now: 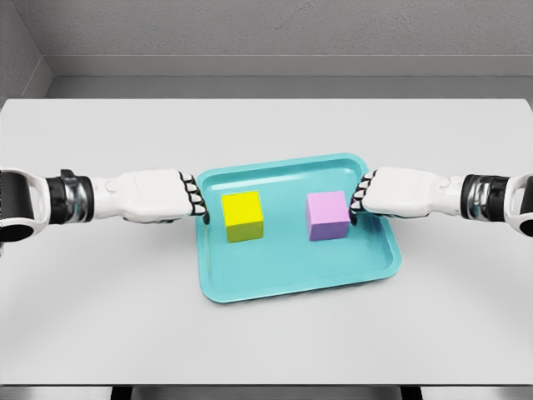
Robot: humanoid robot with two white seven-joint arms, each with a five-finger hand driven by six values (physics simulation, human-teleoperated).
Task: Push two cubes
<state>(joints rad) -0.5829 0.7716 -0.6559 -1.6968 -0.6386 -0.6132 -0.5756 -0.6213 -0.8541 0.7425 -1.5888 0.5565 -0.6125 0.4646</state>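
- One grey table [266,333] fills most of the head view, with a grey wall behind it at 12 o'clock.
- One teal tray [291,279], shallow with a raised rim and rounded corners, lies at the table's middle, turned slightly askew.
- Two white arms reach in, one from 9 o'clock and one from 3 o'clock.
- The left hand [158,197] sits at the tray's 9 o'clock rim, fingers curled into a fist that grips nothing; its knuckles are just beside the yellow cube.
- The right hand [396,192] sits at the tray's 3 o'clock rim, likewise fisted and empty, knuckles just beside the purple cube; whether either fist truly touches its cube cannot be told.
- Two cubes stand in the tray, apart from each other: one yellow cube [242,216] toward 9 o'clock, plain and matte; one purple cube [326,215] toward 3 o'clock, pale lilac.
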